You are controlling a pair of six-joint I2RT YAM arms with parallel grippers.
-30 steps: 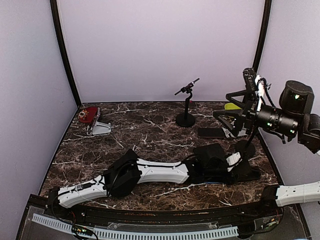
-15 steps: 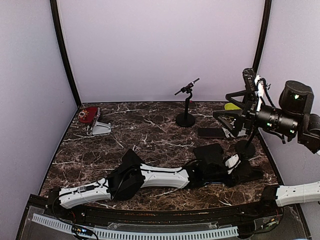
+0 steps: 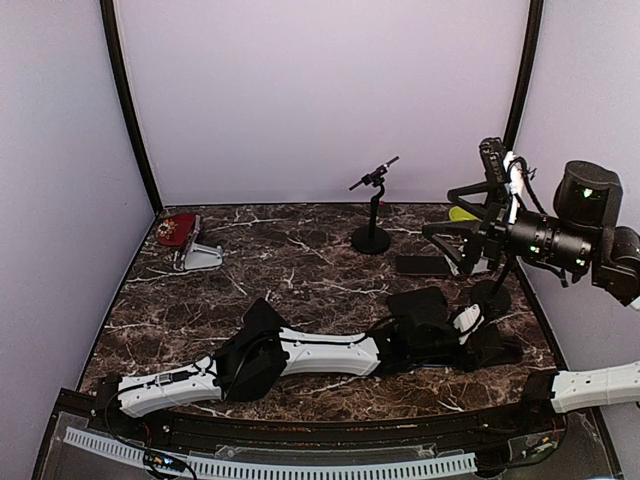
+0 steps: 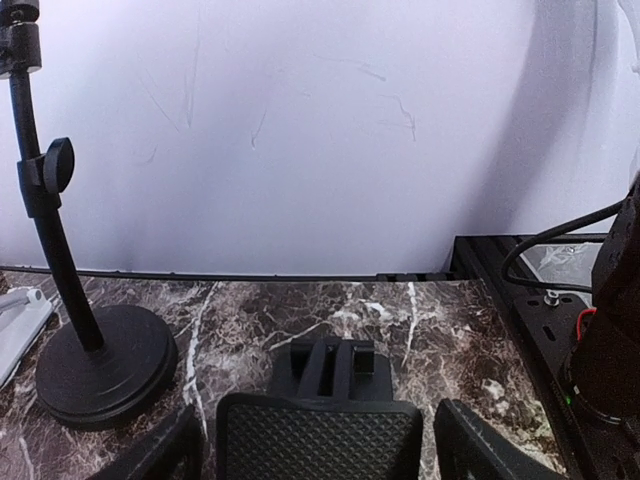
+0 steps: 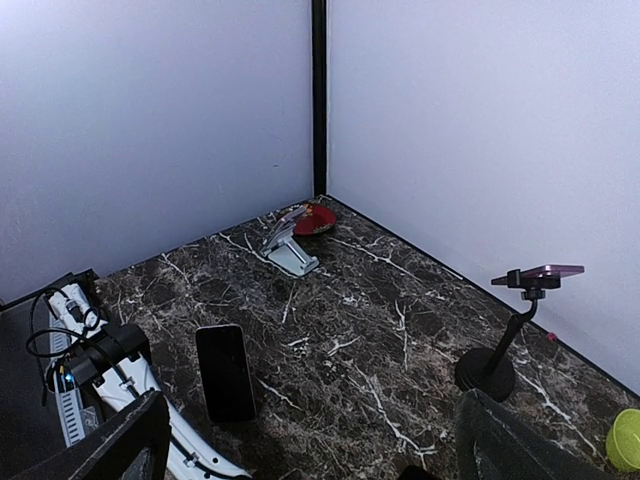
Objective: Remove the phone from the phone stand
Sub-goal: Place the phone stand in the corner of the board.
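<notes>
- The phone (image 3: 422,264) that I take for the task's own lies flat on the marble table (image 3: 300,270), between the rear pole stand (image 3: 370,238) and the round base of a nearer pole stand (image 4: 100,365); nothing touches it, so it looks already off its stand
- A pinkish slab (image 5: 545,271) clamped on top of the rear pole stand may be another phone; it is too small to tell
- The phone is probably a thin, stiff slab, fairly light, with slick faces and glass that could crack; lying flat, it offers only its long edges, so I would take hold across the width at mid-length
- The left gripper (image 4: 318,445) sits low at the right of the table, its fingers (image 4: 170,455) parted either side of a black cross-hatched plate (image 4: 300,425); a thin gap shows on each side, so they grip nothing
- The plate ends at a slotted hinge block (image 4: 322,365), and I judge the two together to be the phone stand
- The right gripper (image 3: 440,210) hangs high over the right side, jaws spread wide and empty
- Against a second ago, the left arm's elbow (image 3: 252,358) and forearm sit slightly lower in the top view, less of the dark plate shows beyond the left gripper, the right arm is a touch further left, and the phone lies in the same spot
</notes>
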